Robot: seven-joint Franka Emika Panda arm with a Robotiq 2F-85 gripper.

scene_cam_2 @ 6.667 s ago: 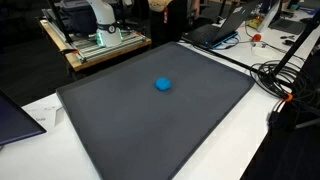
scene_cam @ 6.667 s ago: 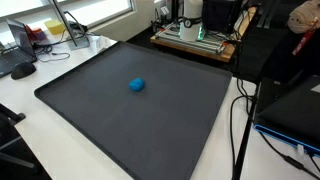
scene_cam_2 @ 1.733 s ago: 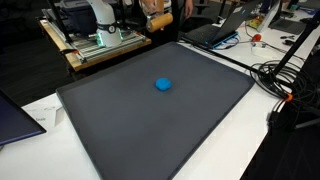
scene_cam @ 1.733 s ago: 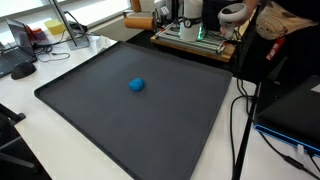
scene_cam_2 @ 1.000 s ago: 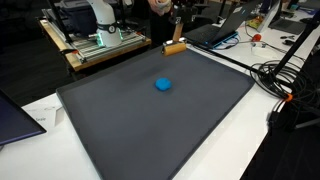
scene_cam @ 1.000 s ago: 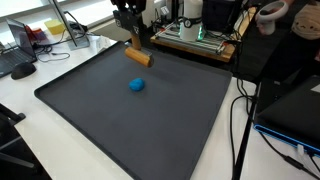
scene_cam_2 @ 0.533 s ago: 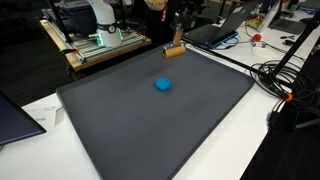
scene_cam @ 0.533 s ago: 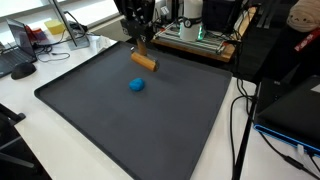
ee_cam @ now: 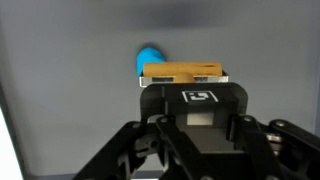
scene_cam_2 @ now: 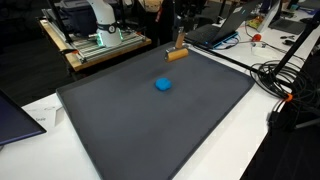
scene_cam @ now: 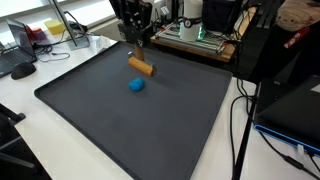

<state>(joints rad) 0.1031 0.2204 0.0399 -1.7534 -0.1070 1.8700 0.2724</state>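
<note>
My gripper [scene_cam: 138,52] [scene_cam_2: 180,43] is shut on a tan wooden roller [scene_cam: 141,67] [scene_cam_2: 177,54] that hangs below it, tilted, just above the far part of a dark grey mat [scene_cam: 100,110] [scene_cam_2: 200,120]. A small blue ball-like lump [scene_cam: 137,85] [scene_cam_2: 163,85] lies on the mat a short way in front of the roller, apart from it. In the wrist view the roller [ee_cam: 182,72] sits across the top of the gripper [ee_cam: 183,82], and the blue lump [ee_cam: 150,57] peeks out behind its left end. The fingertips are hidden by the gripper's own body.
The mat lies on a white table [scene_cam: 30,100]. Behind it stands a wooden bench with electronics [scene_cam: 195,38] [scene_cam_2: 100,42]. Cables [scene_cam_2: 285,75] and a black stand [scene_cam: 262,60] crowd one side; a laptop [scene_cam_2: 215,32] sits at the mat's far edge.
The gripper with the roller has come in over the mat's far edge and sunk lower, ending closer to the blue lump. The lump has not moved.
</note>
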